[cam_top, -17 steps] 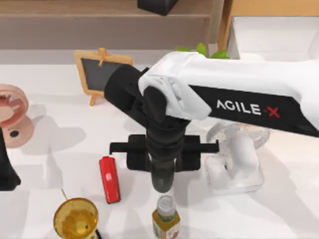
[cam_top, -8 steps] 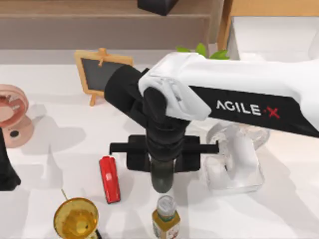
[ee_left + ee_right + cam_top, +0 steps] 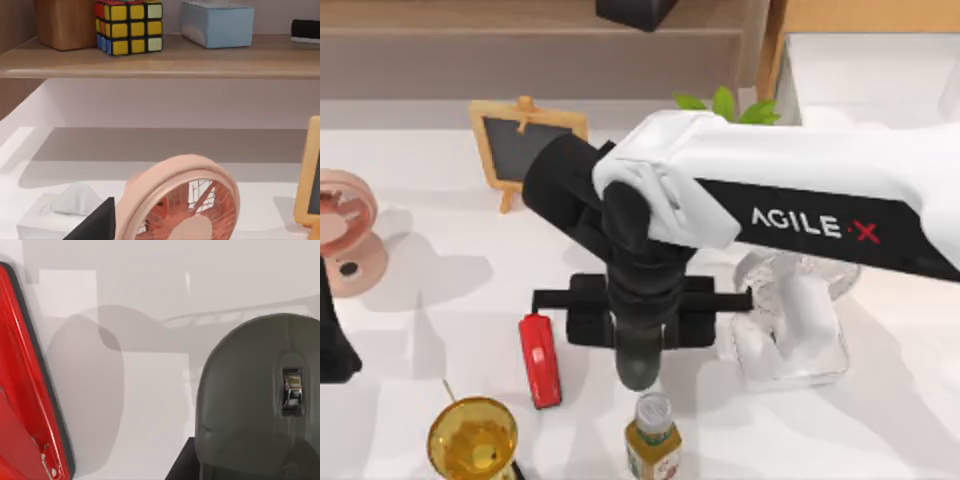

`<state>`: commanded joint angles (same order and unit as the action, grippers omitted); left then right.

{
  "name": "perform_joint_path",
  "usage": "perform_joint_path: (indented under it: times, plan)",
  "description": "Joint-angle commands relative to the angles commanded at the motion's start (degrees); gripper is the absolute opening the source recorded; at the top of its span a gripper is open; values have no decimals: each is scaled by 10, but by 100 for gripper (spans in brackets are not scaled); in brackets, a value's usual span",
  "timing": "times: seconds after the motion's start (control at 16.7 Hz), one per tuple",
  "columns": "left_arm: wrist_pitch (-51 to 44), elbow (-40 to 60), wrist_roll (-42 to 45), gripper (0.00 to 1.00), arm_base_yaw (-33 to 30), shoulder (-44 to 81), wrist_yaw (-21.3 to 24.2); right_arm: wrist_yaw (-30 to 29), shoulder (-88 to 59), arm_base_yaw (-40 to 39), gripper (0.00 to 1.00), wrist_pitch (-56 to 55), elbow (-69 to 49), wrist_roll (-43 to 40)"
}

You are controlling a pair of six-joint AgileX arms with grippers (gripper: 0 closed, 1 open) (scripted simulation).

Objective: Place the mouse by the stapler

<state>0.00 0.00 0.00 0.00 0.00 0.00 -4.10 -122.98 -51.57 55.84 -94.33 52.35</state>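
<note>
Change noted: right arm shifted slightly toward the top view's left against half a second ago, and with it the right gripper and the mouse beneath it, closer to the stapler; stapler itself unmoved on the table; judged as the carry phase nearing its end, mouse near the stapler but apart from it, release not yet made

Mouse: dark grey, seen close in the right wrist view, scroll wheel visible, a band of bare table between it and the red stapler; apparently carried under the right gripper; finger spread hidden by the wrist, so cannot tell how far open or whether closed on the mouse

Left arm: parked at the top view's left edge; gripper opening cannot be told

Count, top view: mouse, one; stapler, one; pink fan, one; small chalkboard easel, one; yellow-labelled bottle, one; golden bell-like object, one; clear white item at right, one; green plant, one

Count, left wrist view shelf: colour cube, one; blue tissue box, one; below it a white tissue box, one
</note>
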Motion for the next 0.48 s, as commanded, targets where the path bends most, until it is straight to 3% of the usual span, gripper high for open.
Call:
perform_joint_path:
  times: [0.48]
  plan:
    - [0,0,0,100,0,0,0,0,-5,4,0,-13,0,-4]
